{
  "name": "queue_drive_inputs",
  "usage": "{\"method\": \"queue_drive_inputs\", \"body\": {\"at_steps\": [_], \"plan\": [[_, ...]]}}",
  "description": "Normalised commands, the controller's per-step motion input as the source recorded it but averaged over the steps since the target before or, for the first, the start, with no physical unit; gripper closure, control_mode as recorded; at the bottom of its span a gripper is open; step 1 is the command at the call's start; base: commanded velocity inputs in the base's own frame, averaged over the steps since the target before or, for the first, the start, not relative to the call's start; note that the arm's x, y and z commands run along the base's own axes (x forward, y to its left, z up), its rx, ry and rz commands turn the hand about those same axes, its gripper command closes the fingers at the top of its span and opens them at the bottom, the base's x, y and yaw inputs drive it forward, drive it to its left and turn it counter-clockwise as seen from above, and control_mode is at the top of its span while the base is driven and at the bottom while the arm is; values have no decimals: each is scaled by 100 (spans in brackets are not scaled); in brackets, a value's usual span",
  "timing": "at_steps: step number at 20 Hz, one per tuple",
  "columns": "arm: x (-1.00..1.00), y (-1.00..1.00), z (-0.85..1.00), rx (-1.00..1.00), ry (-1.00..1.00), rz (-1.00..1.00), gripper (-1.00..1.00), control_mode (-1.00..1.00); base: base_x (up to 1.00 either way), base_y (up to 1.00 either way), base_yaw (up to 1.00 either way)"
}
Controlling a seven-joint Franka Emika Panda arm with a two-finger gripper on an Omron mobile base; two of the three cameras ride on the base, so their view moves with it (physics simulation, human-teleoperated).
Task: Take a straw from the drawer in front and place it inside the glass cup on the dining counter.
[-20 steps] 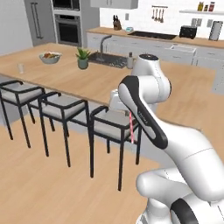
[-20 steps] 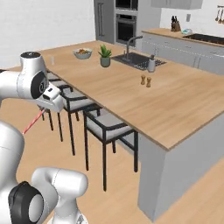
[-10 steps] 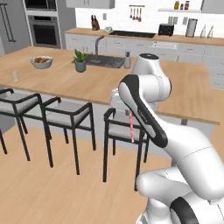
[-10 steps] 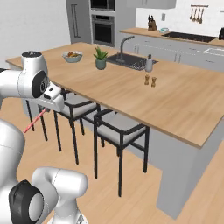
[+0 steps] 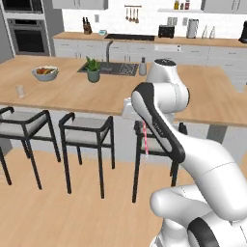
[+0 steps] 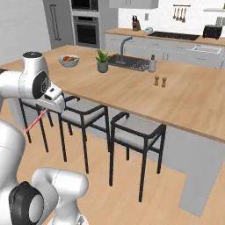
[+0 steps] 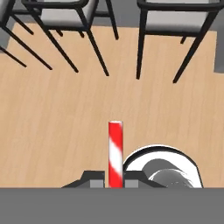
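Claw clamped on the straw, which hangs down from it above the wood floor, in front of the black stools. The glass cup stands near the left edge of the table, well apart from the straw, near the fruit bowl.

Straw: thin, straight, red-and-white striped; held hanging nearly vertical in front of the counter's near side, above the wooden floor. In the right base view it is seen slanting down and left.

Glass cup: small, clear, upright, near the left end of the counter top.

Dining counter: long, light wood top, grey sides, dark inset sink with tap.
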Motion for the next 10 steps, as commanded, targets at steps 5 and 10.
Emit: {"method": "queue_drive_inputs", "body": {"at_steps": [5,10], "plan": [[0,0,0,0,0,0,100,100,0,100,-23],[0,0,0,0,0,0,100,100,0,100,-20]]}}
